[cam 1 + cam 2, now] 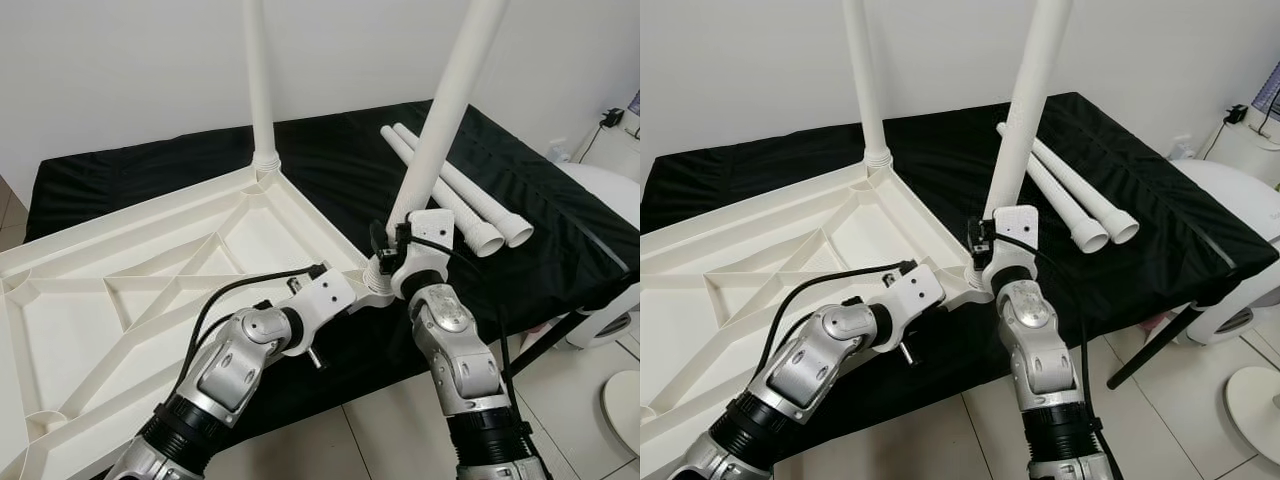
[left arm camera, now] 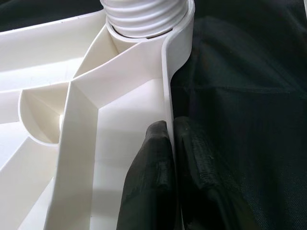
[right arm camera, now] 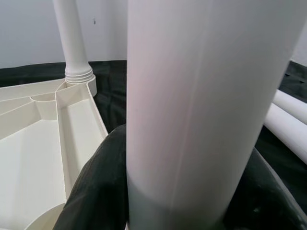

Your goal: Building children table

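The right hand (image 3: 192, 211) clasps the leaning white table leg (image 1: 440, 120) near its corner socket. The left hand (image 2: 170, 143) pinches the rim of the upturned white table panel (image 1: 150, 270). Another leg (image 1: 260, 80) stands at the far corner; two spare legs (image 1: 460, 200) lie on the black-covered tabletop (image 1: 340, 150).

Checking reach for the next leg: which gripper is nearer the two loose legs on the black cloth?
Right. The right gripper clamps the tilted leg beside the loose legs; the left gripper pinches the tabletop rim, farther away.
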Controlling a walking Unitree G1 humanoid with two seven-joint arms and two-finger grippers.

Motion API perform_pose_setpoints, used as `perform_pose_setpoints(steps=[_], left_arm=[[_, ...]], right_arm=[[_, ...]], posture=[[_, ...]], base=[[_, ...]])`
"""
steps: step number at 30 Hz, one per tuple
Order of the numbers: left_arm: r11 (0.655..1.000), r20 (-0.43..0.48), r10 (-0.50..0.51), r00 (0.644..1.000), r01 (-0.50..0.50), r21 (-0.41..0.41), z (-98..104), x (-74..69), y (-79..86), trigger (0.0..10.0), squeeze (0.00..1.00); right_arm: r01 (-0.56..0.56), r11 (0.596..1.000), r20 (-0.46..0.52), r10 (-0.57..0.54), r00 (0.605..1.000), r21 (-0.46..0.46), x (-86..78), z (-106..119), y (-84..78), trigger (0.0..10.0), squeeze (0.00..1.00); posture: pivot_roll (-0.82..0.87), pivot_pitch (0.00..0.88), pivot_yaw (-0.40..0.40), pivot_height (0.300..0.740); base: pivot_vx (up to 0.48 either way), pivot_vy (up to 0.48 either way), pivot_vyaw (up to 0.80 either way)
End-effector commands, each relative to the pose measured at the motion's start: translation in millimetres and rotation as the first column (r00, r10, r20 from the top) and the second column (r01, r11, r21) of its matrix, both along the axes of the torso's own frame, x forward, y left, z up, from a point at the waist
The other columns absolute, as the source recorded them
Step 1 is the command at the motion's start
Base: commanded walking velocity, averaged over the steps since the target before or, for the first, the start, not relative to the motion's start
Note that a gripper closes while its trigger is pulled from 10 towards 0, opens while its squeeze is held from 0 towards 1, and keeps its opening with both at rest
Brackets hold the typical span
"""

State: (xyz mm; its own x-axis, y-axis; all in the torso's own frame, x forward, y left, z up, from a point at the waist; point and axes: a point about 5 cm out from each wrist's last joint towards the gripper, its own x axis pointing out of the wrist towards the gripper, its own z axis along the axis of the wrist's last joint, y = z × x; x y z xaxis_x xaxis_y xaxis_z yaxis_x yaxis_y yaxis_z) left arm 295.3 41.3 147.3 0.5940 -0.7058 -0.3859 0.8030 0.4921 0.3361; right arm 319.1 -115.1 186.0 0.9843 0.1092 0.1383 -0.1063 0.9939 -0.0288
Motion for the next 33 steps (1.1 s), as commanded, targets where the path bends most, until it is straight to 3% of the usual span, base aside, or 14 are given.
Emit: perform_pose_setpoints(steps=[1,13,17,33], left_arm=[[1.000,0.075,0.017,0.997,-0.015,-0.015,13.3,1.6,-1.7,10.0,0.00],[1.000,0.072,0.015,0.997,-0.014,-0.014,13.6,1.4,-0.6,10.0,0.00],[1.000,0.072,0.014,0.997,-0.013,-0.011,14.1,1.7,0.5,10.0,0.00],[1.000,0.070,0.019,0.997,-0.018,-0.007,14.5,1.0,2.6,10.0,0.00]], right_arm=[[0.074,0.996,-0.164,-0.081,0.983,-0.048,-3.3,-38.2,-10.5,10.0,0.00],[0.165,0.984,-0.172,-0.173,0.970,-0.060,-9.1,-44.1,-17.8,10.0,0.00],[0.277,0.959,-0.154,-0.283,0.947,-0.057,-12.8,-43.3,-23.5,10.0,0.00],[0.451,0.893,-0.106,-0.447,0.888,0.008,-12.2,-36.2,-26.8,10.0,0.00]], posture=[[-0.12,0.083,0.016,0.740],[-0.12,0.093,0.021,0.740],[-0.12,0.105,0.029,0.740],[-0.11,0.112,0.030,0.740]], base=[[0.000,0.000,0.00],[0.000,0.000,0.00],[0.000,0.000,0.00],[0.000,0.000,0.00]])
